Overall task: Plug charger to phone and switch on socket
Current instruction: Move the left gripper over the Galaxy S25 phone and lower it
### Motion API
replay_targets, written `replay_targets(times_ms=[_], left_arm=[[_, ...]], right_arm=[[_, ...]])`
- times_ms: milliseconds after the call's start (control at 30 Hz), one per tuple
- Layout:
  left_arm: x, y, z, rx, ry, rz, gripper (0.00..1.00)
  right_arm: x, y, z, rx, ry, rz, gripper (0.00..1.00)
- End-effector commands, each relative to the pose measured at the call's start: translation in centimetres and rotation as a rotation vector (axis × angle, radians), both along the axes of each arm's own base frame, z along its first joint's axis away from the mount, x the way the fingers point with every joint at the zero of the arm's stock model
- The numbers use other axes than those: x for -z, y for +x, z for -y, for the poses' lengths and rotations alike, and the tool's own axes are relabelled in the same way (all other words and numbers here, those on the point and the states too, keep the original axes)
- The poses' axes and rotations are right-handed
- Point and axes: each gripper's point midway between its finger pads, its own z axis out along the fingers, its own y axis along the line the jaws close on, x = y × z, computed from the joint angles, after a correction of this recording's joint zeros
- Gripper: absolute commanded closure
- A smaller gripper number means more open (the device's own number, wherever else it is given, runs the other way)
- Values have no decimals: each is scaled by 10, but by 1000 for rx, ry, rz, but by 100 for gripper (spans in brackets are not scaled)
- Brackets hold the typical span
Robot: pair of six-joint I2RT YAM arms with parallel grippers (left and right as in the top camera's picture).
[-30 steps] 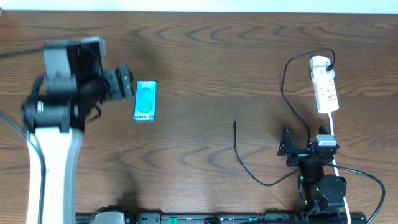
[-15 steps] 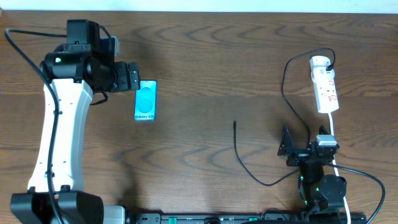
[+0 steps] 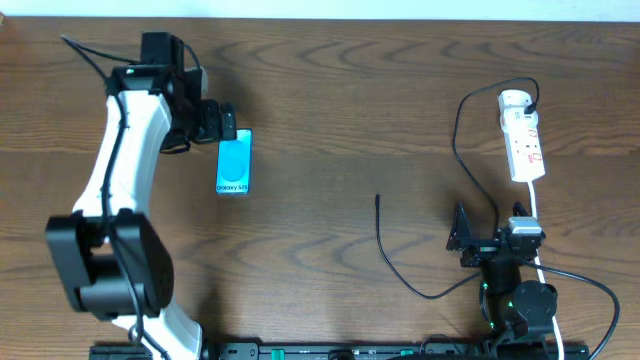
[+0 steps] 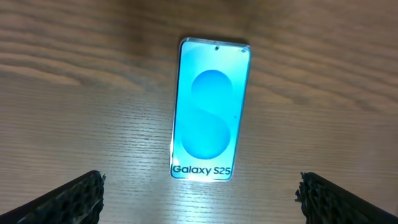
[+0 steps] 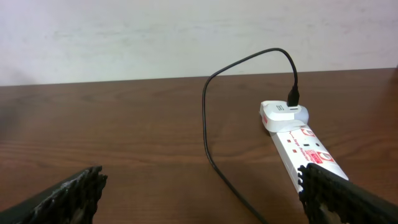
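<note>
The phone point(image 3: 234, 162) lies flat at the table's left, cyan screen up, and fills the middle of the left wrist view point(image 4: 210, 109). My left gripper point(image 3: 218, 123) hovers at its far left corner, open and empty point(image 4: 202, 208), with the fingers point(image 4: 68, 202) spread wider than the phone. The charger cable point(image 3: 400, 275) has a free tip point(image 3: 377, 198) at mid-table. Its plug point(image 3: 533, 95) sits in the white power strip point(image 3: 523, 135). My right gripper point(image 3: 478, 235) is open and empty point(image 5: 202, 205) near the strip point(image 5: 305, 146) and the cable point(image 5: 211, 124).
The strip's white cord point(image 3: 535, 210) runs toward the front past my right arm point(image 3: 515, 290). The left arm point(image 3: 110, 200) stretches along the table's left side. A pale wall point(image 5: 186, 37) stands behind the table's far edge.
My left arm has swung back and to the right, bringing its gripper up to the phone's far left corner. The phone, the cable and the right arm have not moved.
</note>
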Motion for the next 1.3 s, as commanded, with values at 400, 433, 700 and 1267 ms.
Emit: replay_targets(times_ms=[400,433,700,1267], left_arm=[[37,4,4,-20,108,-78,1],[37,4,5,-18,108,-79,1],[47,6,5,-26,116,-96,1],[68,9,15,-10,111,-121,1]], right_arm=[[0,0,1,9,4,0,1],[0,0,1,9,4,0,1],[0,0,1,9,4,0,1],[0,0,1,9,4,0,1]])
